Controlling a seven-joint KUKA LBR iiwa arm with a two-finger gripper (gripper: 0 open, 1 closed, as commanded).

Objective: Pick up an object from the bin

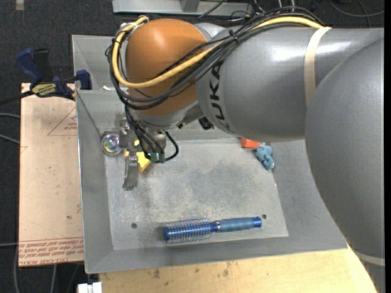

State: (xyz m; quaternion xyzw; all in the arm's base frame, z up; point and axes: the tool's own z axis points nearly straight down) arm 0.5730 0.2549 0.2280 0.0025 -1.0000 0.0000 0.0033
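Observation:
My gripper (130, 177) reaches down into the left part of the bin, below the arm's orange dome. A small yellow thing (144, 161) lies right beside it, touching or nearly touching it on its right side; part of it is hidden by the wrist. A shiny round silvery thing (110, 143) sits just to the gripper's upper left, near the bin's left wall. I cannot tell whether the yellow thing is held.
A blue hairbrush (209, 227) lies lengthwise along the bin's front edge. A small light-blue thing (266, 156) and an orange-red piece (248, 143) rest at the right, partly under the arm. The arm covers the bin's back half.

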